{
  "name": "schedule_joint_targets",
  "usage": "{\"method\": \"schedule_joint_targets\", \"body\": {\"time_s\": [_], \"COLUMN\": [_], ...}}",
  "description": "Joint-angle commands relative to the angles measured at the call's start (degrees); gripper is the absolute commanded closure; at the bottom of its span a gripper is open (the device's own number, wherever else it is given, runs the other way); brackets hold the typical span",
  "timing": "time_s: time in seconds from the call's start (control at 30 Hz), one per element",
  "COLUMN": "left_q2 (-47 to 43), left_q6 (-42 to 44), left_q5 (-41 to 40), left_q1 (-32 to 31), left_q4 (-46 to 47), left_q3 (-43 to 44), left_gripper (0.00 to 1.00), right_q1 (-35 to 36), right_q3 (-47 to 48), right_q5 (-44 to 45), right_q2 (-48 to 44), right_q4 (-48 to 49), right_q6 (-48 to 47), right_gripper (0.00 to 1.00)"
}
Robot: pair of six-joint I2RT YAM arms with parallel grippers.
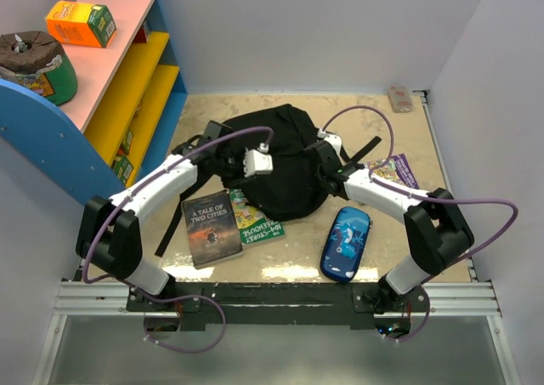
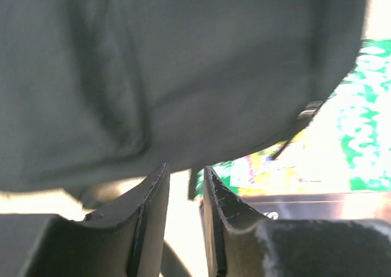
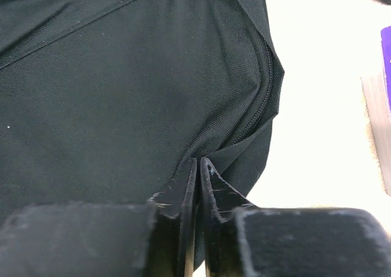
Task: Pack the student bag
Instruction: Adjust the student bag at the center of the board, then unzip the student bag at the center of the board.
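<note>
— Nearest the lens?
— My left gripper [image 2: 185, 170]. Fingers parted by a narrow gap. A thin dark strip shows in that gap; I cannot tell whether it is gripped. The student bag [image 2: 153, 69] sits just beyond the fingertips, its lower edge close to them.
— The right?
— My right gripper [image 3: 198, 162]. Jaws all but closed, the tips pinching a fold of the bag's fabric beside a zip line.
— Bag's position?
— Middle of the table [image 1: 191, 117], between my two arms, one hand at each flank.
— Its look?
— Black woven fabric, floppy, slumped in a rounded heap, with straps trailing out. Its near edge overlaps a green book [image 1: 259, 225]. A dark book [image 1: 212, 229] lies just left of that. A blue pencil case [image 1: 345, 243] lies apart to the right.
</note>
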Motion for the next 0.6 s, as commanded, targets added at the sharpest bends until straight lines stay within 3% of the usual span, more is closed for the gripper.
{"method": "schedule_joint_targets", "body": {"time_s": [0.0,0.1,0.33,0.4,0.57], "left_q2": [0.93,3.91,6.22,5.34,3.32], "left_q6": [10.8,11.07,20.19,22.92,32.06], "left_q5": [1.9,1.02,1.62,4.16,5.76], "left_q1": [-4.29,-4.74,-2.19,-1.57,-0.61], "left_q4": [2.88,4.73,3.16,0.96,-2.91], "left_q3": [-4.08,-3.83,-3.48,-3.39,-4.18], "left_gripper": [0.66,0.65,0.64,0.52,0.43], "right_q1": [0.17,0.08,-1.32,-1.76,-1.94], "right_q3": [2.82,2.47,1.59,1.5,1.85], "right_q5": [2.62,4.02,4.56,4.38,4.03], "right_q2": [-1.44,-2.93,-4.69,-4.61,-3.64], "right_q4": [-1.37,-2.17,-3.57,-3.49,-3.4], "right_q6": [1.14,1.75,1.49,1.32,0.97], "right_gripper": [0.82,0.67,0.59,0.58,0.53]}}
